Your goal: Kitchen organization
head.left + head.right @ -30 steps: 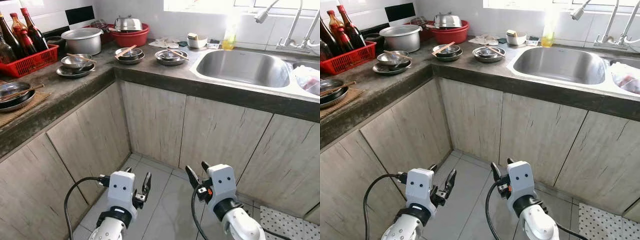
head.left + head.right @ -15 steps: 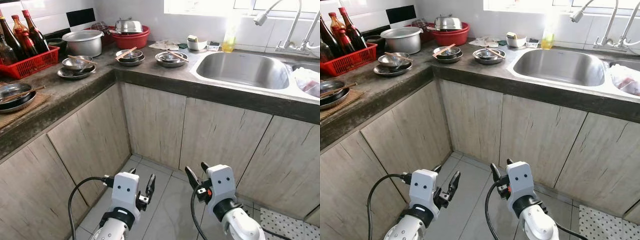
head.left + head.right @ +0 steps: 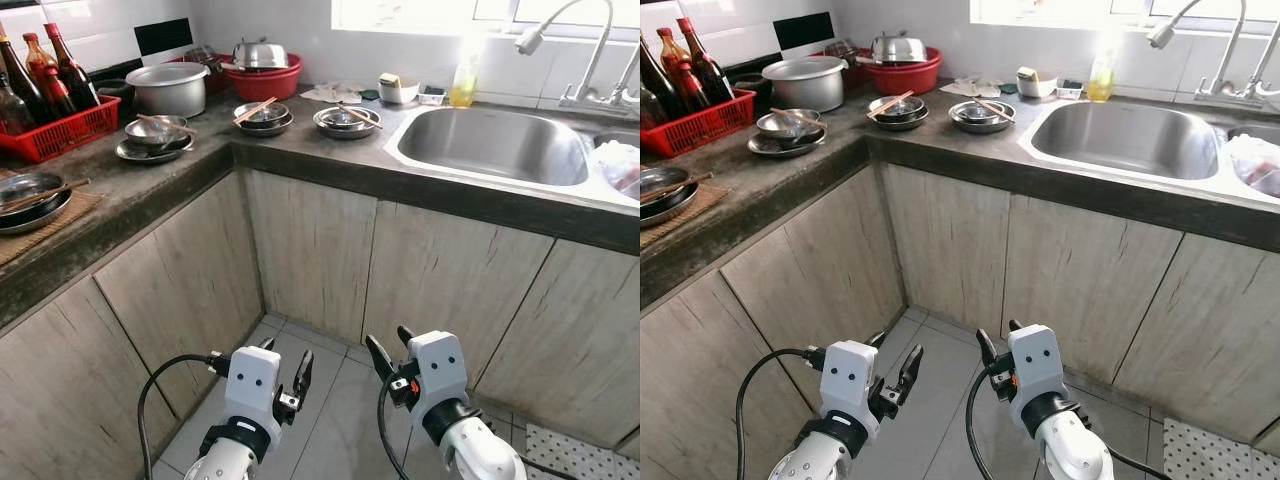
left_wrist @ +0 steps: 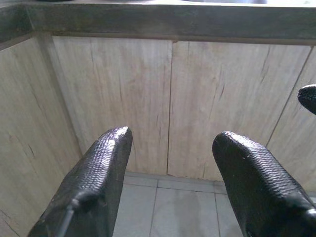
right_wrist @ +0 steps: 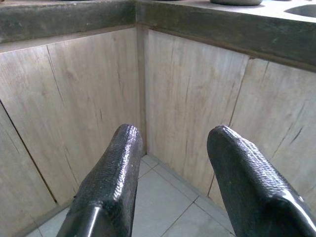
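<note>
My left gripper (image 3: 283,372) hangs at about counter height over the tiled floor (image 3: 330,400) with its two black fingers spread apart and nothing between them. My right gripper (image 3: 386,350) hangs just beside it at the same height, its fingers also parted and empty. Both point toward the pale wooden cabinet doors (image 3: 310,250) in the inside corner of the L-shaped counter.

Above the doors runs the dark stone countertop (image 3: 300,150). On its left arm, near the front edge, a steel bowl on a plate with chopsticks (image 3: 28,192) sits on a woven mat (image 3: 35,232). Further along that arm a red basket (image 3: 55,125) holds several dark bottles (image 3: 55,70), and beside it a stack of steel bowls with chopsticks (image 3: 153,135) rests near the edge.

At the counter's back corner stand a large aluminium pot (image 3: 168,87) and a red basin (image 3: 262,77) with a steel lid in it. In front of the basin, near the front edge of the right arm, are two more sets of steel dishes with chopsticks, one (image 3: 263,115) to the left of the other (image 3: 346,119).

To their right the steel sink (image 3: 495,145) is sunk in the countertop, with a faucet (image 3: 560,40) at its far rim, a yellow bottle (image 3: 461,82) and a small white cup (image 3: 398,90) by the back wall.
</note>
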Tool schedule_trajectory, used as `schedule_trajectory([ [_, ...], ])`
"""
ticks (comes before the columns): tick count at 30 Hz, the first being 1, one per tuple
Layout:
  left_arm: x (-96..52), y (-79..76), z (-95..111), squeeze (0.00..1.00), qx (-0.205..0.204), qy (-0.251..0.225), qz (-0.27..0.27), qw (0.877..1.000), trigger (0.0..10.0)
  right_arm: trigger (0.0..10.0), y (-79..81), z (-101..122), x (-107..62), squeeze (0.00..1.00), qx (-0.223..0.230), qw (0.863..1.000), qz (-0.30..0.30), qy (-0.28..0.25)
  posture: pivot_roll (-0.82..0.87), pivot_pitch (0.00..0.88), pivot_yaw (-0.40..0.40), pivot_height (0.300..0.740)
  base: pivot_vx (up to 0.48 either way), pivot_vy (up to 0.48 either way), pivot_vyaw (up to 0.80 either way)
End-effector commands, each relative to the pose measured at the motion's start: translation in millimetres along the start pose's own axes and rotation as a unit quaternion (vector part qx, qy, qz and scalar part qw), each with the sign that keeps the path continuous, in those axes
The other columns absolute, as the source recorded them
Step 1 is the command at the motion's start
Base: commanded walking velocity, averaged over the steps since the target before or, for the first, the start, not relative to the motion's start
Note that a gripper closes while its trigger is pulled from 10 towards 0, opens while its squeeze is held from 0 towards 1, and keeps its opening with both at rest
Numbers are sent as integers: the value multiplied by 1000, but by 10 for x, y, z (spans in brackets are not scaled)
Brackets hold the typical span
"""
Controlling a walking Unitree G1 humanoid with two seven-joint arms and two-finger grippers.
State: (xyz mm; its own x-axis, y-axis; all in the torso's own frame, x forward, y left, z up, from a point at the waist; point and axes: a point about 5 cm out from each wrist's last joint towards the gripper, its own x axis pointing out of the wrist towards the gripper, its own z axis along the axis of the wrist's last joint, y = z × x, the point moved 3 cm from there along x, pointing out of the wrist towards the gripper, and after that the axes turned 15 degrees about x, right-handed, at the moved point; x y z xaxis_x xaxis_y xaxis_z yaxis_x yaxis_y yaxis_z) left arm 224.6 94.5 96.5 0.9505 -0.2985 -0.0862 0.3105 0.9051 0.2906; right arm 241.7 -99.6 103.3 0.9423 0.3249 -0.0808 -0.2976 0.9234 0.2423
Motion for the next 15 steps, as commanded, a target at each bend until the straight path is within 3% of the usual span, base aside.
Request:
schedule_trajectory([
  [1,-9,-11,-37,0,3,6,-2,1000,10000,10000,2,-17,4,0,3,1000,1,3,87,0,-10,740,480,0,0],
  [15,-1,3,-35,0,5,4,-6,1000,10000,10000,-24,-24,18,0,20,1000,-9,4,86,0,-6,740,480,0,0],
])
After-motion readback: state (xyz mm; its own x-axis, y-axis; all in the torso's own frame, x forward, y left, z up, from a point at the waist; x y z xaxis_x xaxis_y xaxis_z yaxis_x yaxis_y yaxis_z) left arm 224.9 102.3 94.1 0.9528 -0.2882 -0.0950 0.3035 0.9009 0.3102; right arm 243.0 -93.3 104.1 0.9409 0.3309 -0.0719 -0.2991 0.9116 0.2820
